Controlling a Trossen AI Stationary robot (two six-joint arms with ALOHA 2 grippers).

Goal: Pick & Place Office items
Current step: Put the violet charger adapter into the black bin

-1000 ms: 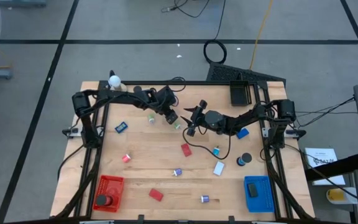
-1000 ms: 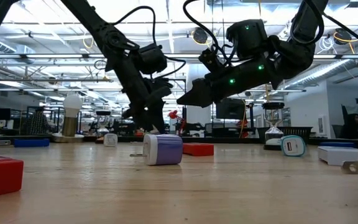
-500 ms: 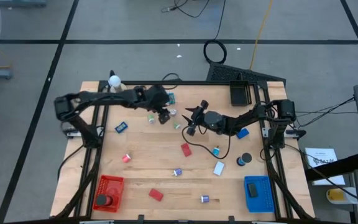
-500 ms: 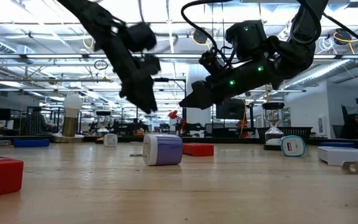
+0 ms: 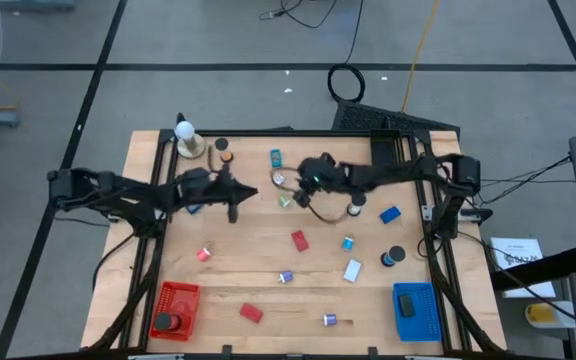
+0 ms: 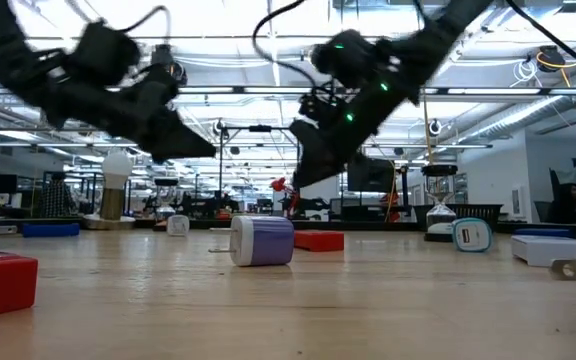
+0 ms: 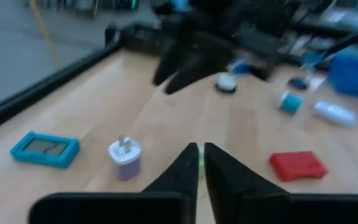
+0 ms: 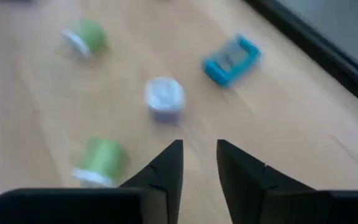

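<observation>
Right wrist view: right tool [image 8: 197,165] hovers with fingers slightly apart, holding nothing, above a white-capped purple piece [image 8: 164,98] on the counter [image 8: 303,124]. Left tool [image 7: 197,163] is pressed together, empty. Reaching stage; next comes descending and pinching.

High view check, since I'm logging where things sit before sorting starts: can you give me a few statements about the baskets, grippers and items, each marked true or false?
1. The red basket holds a black item. True.
2. The blue basket sits at the table's far edge. False: it is at the near right corner.
3. The left gripper is shut and holds nothing. True.
4. The right gripper grips a green item. False: nothing is between its fingers; the green items lie on the table.
</observation>
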